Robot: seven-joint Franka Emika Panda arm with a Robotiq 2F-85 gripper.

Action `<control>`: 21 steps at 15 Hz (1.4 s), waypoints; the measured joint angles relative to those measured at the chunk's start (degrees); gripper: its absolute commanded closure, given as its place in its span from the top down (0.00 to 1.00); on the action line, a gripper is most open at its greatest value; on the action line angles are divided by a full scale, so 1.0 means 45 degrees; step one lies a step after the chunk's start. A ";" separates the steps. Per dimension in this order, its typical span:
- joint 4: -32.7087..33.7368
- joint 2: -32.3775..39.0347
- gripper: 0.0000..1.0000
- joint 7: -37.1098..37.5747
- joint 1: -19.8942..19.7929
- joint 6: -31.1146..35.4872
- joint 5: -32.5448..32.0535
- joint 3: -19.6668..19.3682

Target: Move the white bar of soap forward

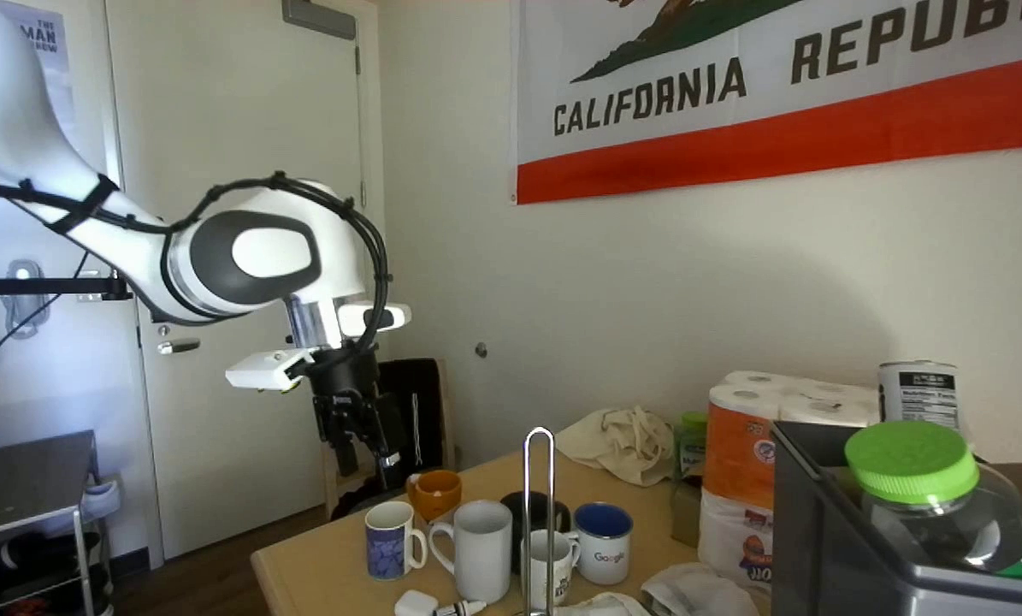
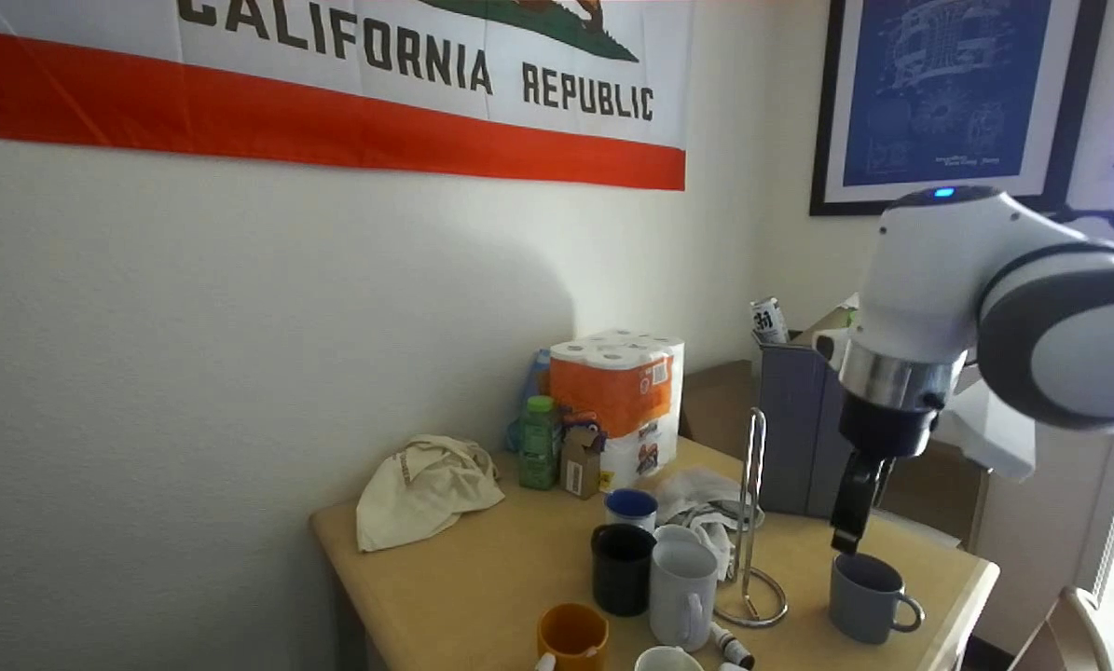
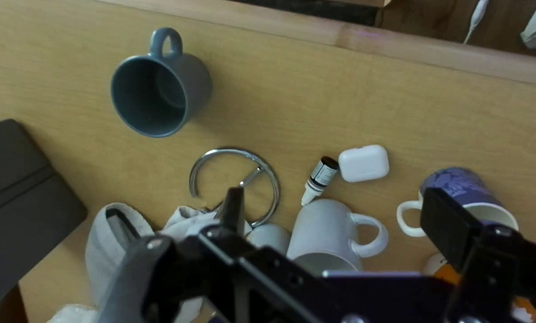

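The white bar of soap (image 3: 364,163) is a small, low, rounded white block. It lies flat on the table in the wrist view, just beside the cap of a small dropper bottle (image 3: 321,176). In an exterior view the soap (image 1: 416,604) shows at the bottom edge, partly cut off. My gripper (image 3: 336,194) is open, with its fingers wide apart and nothing between them. It is held above the table; in both exterior views the gripper (image 1: 367,460) hangs pointing down, clear of the soap. Its finger (image 2: 850,522) shows above the grey mug in an exterior view.
A tall white mug (image 3: 321,229) and a purple-patterned mug (image 3: 458,184) stand close to the soap. A metal ring stand (image 3: 274,188) with a tall upright loop is nearby. A grey mug (image 3: 196,83), grey bin (image 1: 818,530), paper rolls (image 1: 737,453) and cloth (image 2: 426,494) are also around.
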 measured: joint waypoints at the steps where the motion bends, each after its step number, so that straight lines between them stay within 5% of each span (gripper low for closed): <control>1: 0.0095 0.0617 1.00 0.0805 -0.0050 0.0489 -0.0388 0.0311; 7: 0.1000 0.3583 1.00 0.5834 -0.0215 0.1424 -0.3335 0.0921; 14: 0.1600 0.3568 1.00 0.4326 0.0147 0.1813 -0.2397 0.0671; 21: 0.1683 0.5821 1.00 0.7151 0.0628 0.2475 -0.2398 0.0454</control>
